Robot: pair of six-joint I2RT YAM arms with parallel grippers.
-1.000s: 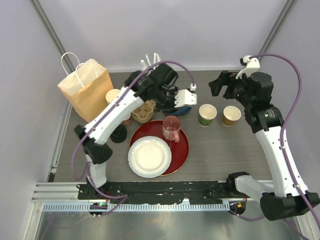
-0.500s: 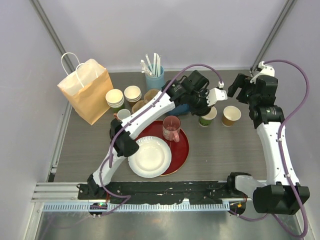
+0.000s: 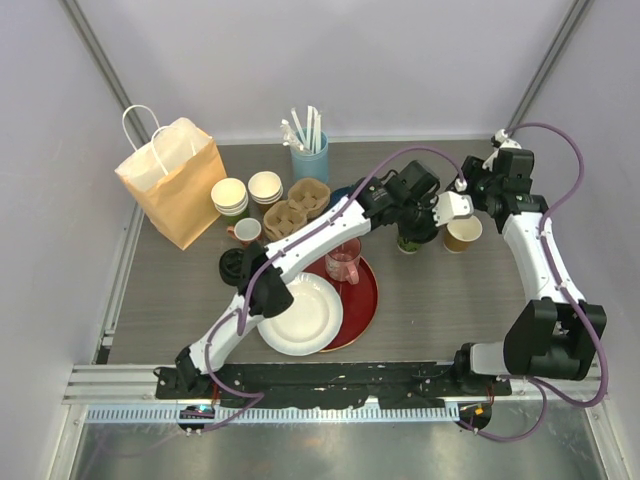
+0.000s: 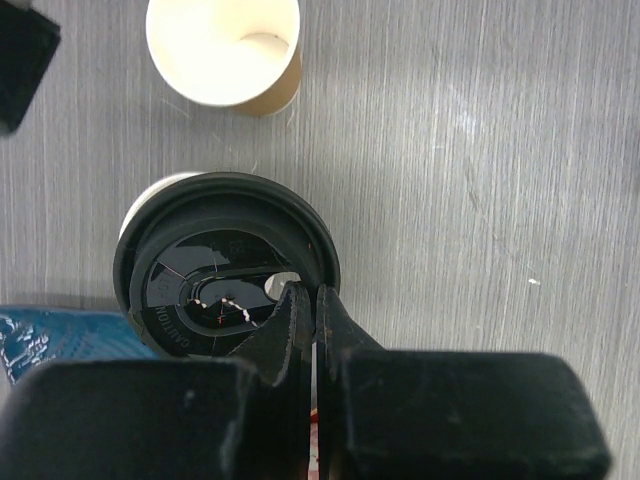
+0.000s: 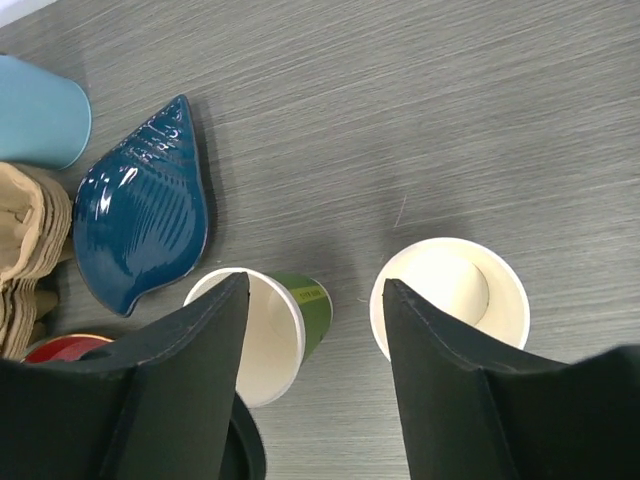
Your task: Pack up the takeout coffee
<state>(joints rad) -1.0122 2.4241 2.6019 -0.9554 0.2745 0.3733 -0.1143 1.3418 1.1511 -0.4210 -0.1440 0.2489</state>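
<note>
From above, the left pincer [image 3: 415,228] hangs over the green-sided paper cup [image 3: 408,244] on the grey wood-grain surface [image 3: 450,300]. The kraft-brown cup [image 3: 462,233] stands just beside it, and the right pincer [image 3: 482,190] hovers near both. In the left wrist view, that pincer is clenched on the rim of a round black plastic lid [image 4: 225,270] over the cup's cream rim; the lid's embossed lettering is partly readable. In the right wrist view, the right pincer's jaws stand apart, grasping nothing, above both lidless cups. A glossy, ribbed blue shell-shaped dish [image 5: 145,205] lies nearby.
</note>
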